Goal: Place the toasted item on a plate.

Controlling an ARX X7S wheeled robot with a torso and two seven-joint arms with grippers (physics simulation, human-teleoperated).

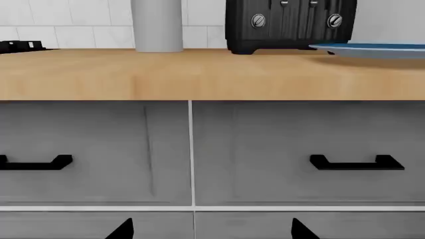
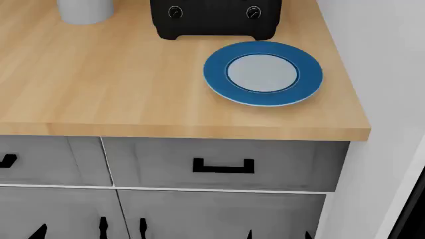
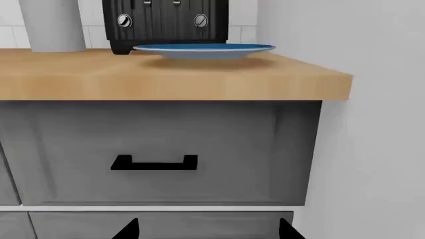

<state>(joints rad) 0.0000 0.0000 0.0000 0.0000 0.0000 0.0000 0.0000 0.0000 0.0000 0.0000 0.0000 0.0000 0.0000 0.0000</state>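
The plate (image 2: 263, 73), blue-rimmed with a pale centre, lies on the wooden counter just in front of the black toaster (image 2: 214, 17). The left wrist view catches the plate (image 1: 371, 50) edge-on, and so does the right wrist view, which shows the plate (image 3: 203, 49) near the counter's right end. The toasted item is out of view; the toaster's top is cut off. My left gripper (image 1: 212, 231) is open and empty, below counter level before the drawer fronts. My right gripper (image 3: 208, 230) is open and empty too. Only the tips of the left gripper (image 2: 122, 229) and right gripper (image 2: 279, 234) show in the head view.
A grey cylinder (image 2: 85, 10) stands at the back of the counter (image 2: 99, 84), left of the toaster. Grey drawers with black handles (image 2: 223, 166) sit under the counter. A white wall (image 2: 385, 74) closes off the right side past the counter's end.
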